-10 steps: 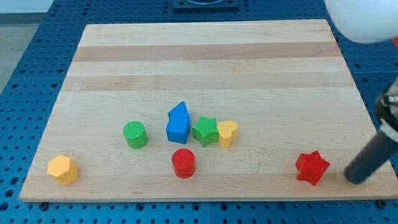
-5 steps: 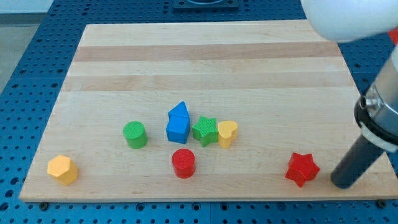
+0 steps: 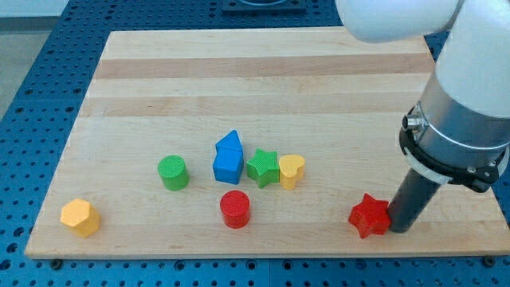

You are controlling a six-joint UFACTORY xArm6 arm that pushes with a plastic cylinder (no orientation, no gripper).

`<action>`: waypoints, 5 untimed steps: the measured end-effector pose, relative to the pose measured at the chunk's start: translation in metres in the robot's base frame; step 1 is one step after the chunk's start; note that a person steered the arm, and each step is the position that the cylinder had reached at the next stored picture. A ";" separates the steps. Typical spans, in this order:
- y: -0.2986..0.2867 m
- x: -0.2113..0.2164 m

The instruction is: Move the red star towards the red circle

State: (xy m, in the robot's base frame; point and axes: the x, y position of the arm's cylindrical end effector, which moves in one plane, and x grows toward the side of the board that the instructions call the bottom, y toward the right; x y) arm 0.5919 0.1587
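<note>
The arm carries no jaws; it ends in a dark rod, and my tip rests on the counter near the bottom right corner, touching the right side of the red star. The star lies close to the bottom edge, right of centre, with the rod directly at the view's right of it.

The red circle stands near the bottom edge around the middle, well apart from the star, to the view's left of it, with bare wood between the two.

Just above the circle sits a tight cluster: a blue block of angular shape, a green star just beside it on the right, and a yellow heart touching or nearly touching the green star's right side. A green circle stands to the left of the blue block, a little apart from it. A yellow hexagon lies alone near the bottom left corner.

The arm's grey collar and white body rise from the rod toward the view's top right, covering the counter's right edge there.
</note>
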 end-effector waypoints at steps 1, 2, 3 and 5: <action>0.000 0.001; 0.005 0.026; 0.001 0.027; -0.025 0.027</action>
State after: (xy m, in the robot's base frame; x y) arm 0.6187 0.1338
